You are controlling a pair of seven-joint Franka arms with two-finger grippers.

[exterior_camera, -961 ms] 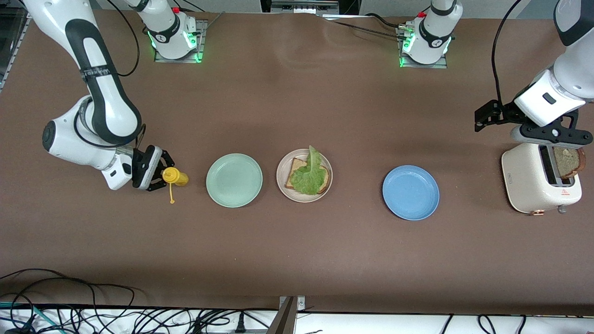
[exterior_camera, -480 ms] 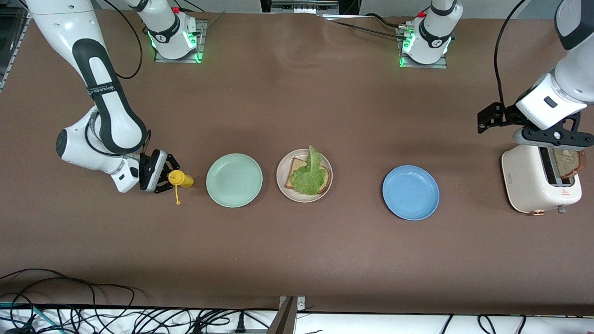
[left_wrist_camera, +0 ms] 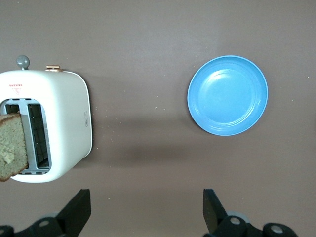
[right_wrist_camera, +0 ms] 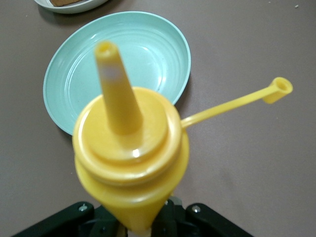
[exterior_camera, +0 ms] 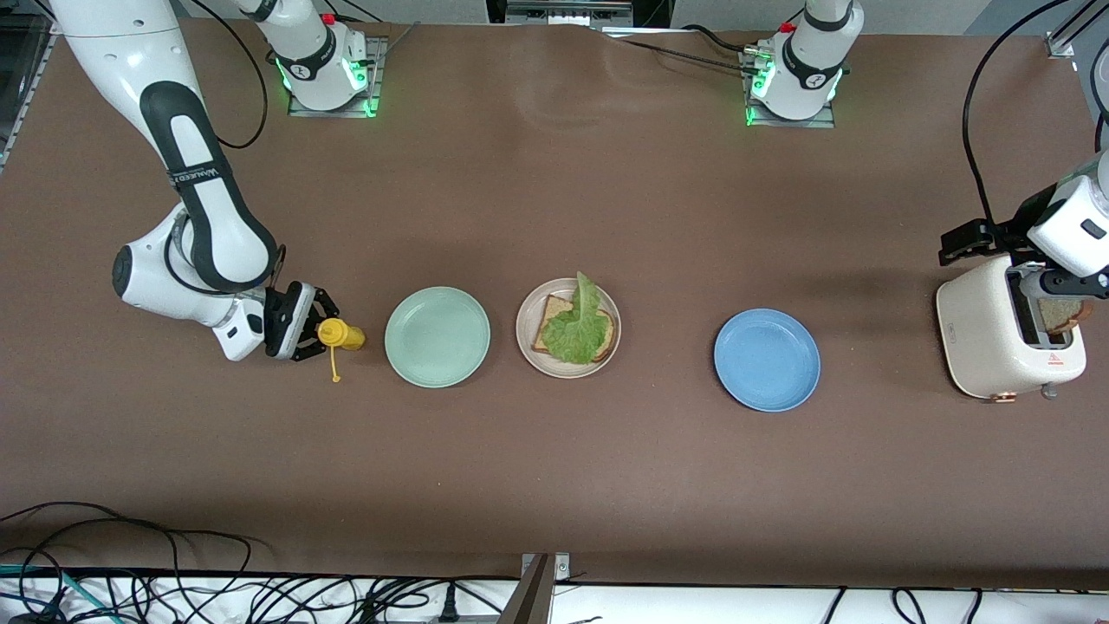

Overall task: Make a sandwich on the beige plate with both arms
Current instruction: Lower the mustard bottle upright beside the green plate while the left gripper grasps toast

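Right gripper (exterior_camera: pixel 305 327), clamped on a yellow bottle (exterior_camera: pixel 340 334), is held beside the mint plate (exterior_camera: pixel 437 336). Farther along, the beige plate (exterior_camera: pixel 528 336) carries bread (exterior_camera: pixel 549 315) topped with lettuce (exterior_camera: pixel 577 329). Left gripper (left_wrist_camera: pixel 144 210), fingers spread wide, is held above the toaster (exterior_camera: pixel 983 340), where a slice (left_wrist_camera: pixel 13 145) protrudes, near the blue plate (exterior_camera: pixel 767 359).

Right gripper (exterior_camera: pixel 303 322) clamped tight; left gripper (left_wrist_camera: pixel 143 212) spread wide.
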